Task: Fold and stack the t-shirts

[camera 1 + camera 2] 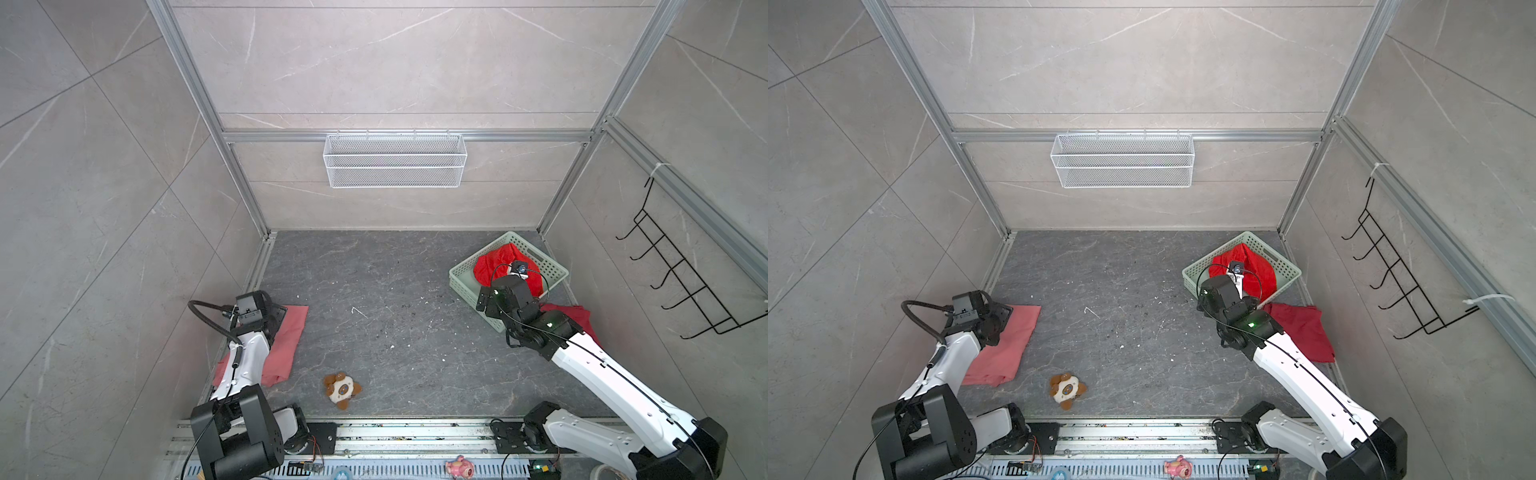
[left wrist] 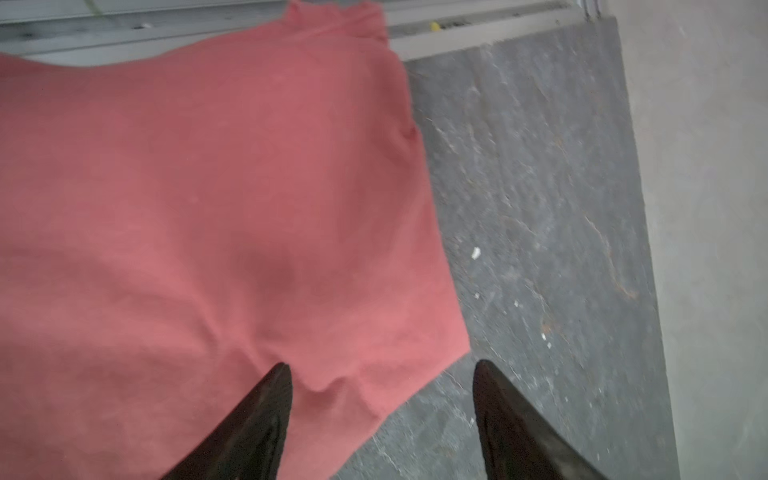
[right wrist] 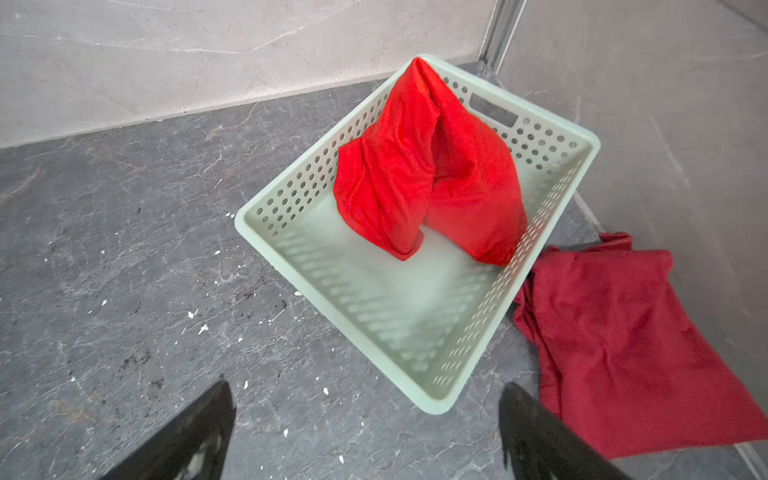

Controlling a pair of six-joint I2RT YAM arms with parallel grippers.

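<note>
Your left gripper (image 2: 381, 365) has its jaws apart, nothing between them, right at the corner of the salmon-pink shirt (image 2: 208, 208). That shirt lies spread flat on the floor (image 2: 540, 208) at the left; one finger sits over the cloth, its partner over bare floor. Your right gripper (image 3: 366, 384) is spread wide and empty, poised by the near corner of the green basket (image 3: 436, 405). The scarlet shirt (image 3: 415, 174) lies bunched inside it, ahead of the fingers. The crimson shirt (image 3: 615, 332) lies on the floor just beside the basket.
</note>
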